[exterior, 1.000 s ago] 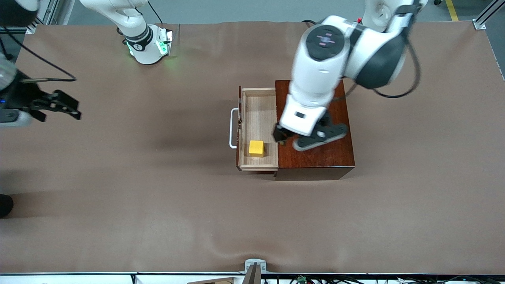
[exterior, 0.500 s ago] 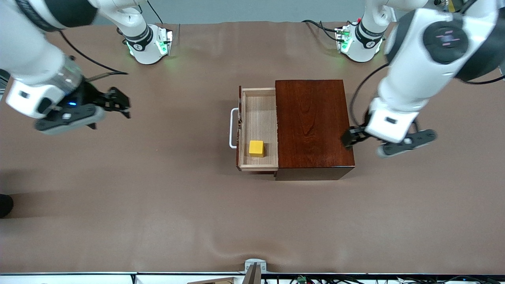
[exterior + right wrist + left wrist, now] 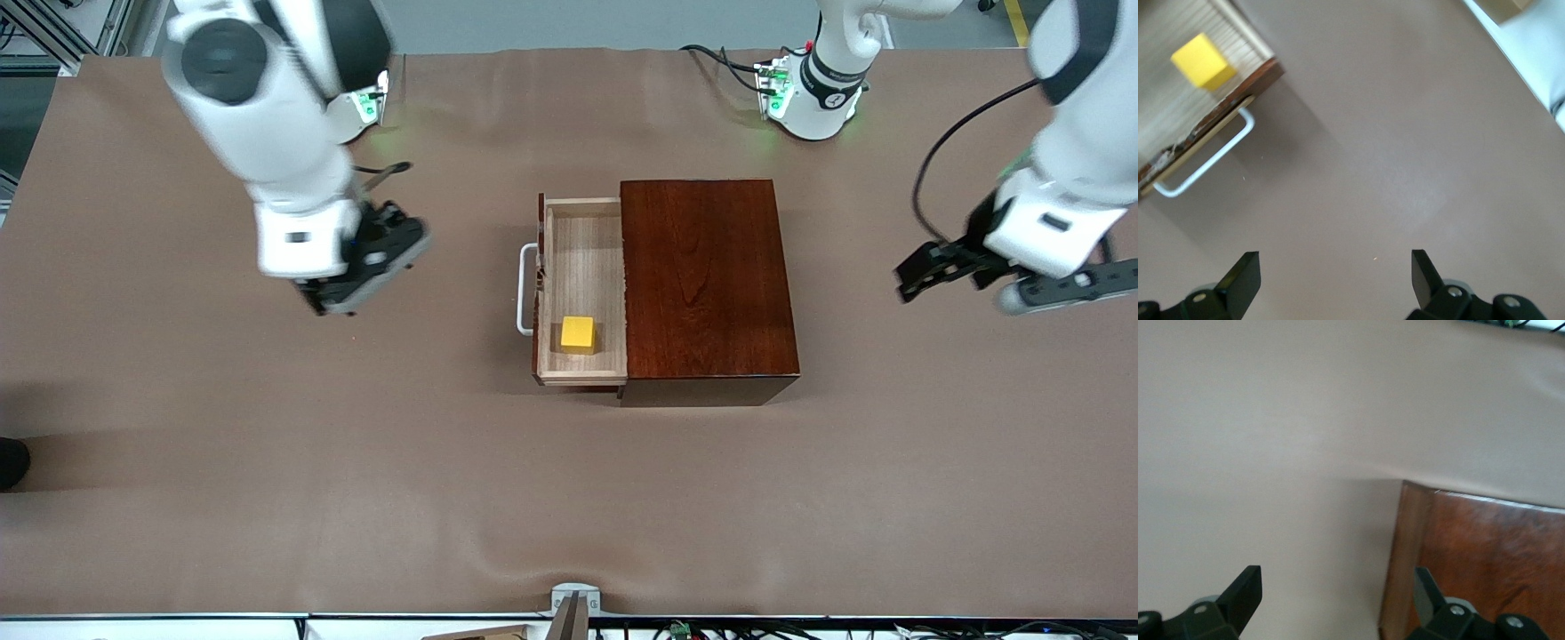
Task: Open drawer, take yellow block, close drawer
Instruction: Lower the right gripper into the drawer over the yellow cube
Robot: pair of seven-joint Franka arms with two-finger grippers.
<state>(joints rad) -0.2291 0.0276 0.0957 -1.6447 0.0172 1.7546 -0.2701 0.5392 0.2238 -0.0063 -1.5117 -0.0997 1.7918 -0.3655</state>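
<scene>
The drawer (image 3: 582,267) of the dark reddish-brown box (image 3: 702,284) stands pulled out, its white handle (image 3: 526,289) toward the right arm's end of the table. The yellow block (image 3: 577,334) sits in the drawer's corner nearest the front camera. My right gripper (image 3: 342,284) hangs open and empty over bare table in front of the drawer. The right wrist view shows that gripper (image 3: 1333,273), the handle (image 3: 1205,167) and the block (image 3: 1200,61). My left gripper (image 3: 929,267) is open and empty over the table beside the box, toward the left arm's end. The left wrist view shows that gripper (image 3: 1336,587) and a box corner (image 3: 1485,560).
A brown cloth covers the table (image 3: 356,462). The arms' bases stand along the edge farthest from the front camera, the left arm's (image 3: 813,98) and the right arm's (image 3: 366,105). A small metal fixture (image 3: 573,609) sits at the table's nearest edge.
The left arm has swung off the box top out toward its own end of the table. The right arm has swept in from the table's end toward the drawer. Drawer and block are unmoved.
</scene>
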